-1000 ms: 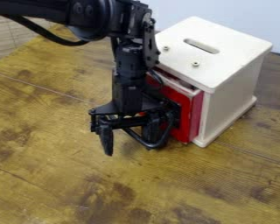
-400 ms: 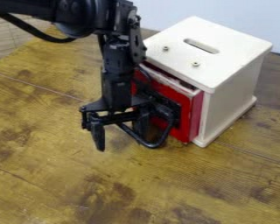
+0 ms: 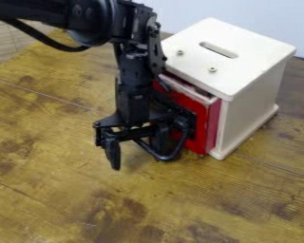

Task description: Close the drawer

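Camera view: your gripper (image 3: 144,150) points down at the center, fingers (image 3: 113,156) spread wide. Red drawer (image 3: 198,120) sits toward 2 o'clock of the claw, in the front of the white cabinet (image 3: 231,71), black looped handle (image 3: 175,142) right beside your claw; can't tell if they touch. Cabinet's up at 1 to 2 o'clock in frame, slot on top, on the wooden table (image 3: 66,199). No brand, label or writing you can read.

the cream-white box cabinet (image 3: 254,90), with a slot and two small round fittings on its top, stands on the brown wood-grained worktop (image 3: 66,190); a slatted mat (image 3: 8,40) shows at the upper left corner.
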Robot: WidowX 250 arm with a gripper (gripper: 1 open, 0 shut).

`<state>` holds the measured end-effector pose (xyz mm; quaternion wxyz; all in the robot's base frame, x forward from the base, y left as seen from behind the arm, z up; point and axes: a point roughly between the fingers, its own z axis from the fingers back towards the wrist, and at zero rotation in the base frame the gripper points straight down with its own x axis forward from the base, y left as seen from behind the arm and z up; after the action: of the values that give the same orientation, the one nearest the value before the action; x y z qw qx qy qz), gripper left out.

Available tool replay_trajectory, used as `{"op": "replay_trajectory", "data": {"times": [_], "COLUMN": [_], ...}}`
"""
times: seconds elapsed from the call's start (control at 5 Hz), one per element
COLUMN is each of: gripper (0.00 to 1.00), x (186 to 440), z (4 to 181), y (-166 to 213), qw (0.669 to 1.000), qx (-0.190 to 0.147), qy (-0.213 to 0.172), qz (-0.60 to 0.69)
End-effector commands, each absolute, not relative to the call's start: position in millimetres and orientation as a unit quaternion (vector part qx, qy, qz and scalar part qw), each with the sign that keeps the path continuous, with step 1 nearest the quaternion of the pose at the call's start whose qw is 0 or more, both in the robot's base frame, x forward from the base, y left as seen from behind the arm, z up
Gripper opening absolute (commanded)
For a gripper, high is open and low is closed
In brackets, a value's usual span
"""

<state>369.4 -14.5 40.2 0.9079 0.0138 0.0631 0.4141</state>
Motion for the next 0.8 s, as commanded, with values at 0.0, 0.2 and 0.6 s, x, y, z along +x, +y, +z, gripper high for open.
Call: {"op": "replay_trajectory", "data": {"times": [0.0, 0.2, 0.6], "gripper": [1.00, 1.00, 1.00], "x": [374.7, 374.9, 377.7], "z": [67.8, 71.3, 78.0], "y": [-6.8, 0.2, 21.4], "qw": [0.910, 0.911, 0.919], "qx": [-0.005, -0.007, -0.012], "qy": [0.031, 0.029, 0.023], "qz": [0.413, 0.412, 0.392]}}
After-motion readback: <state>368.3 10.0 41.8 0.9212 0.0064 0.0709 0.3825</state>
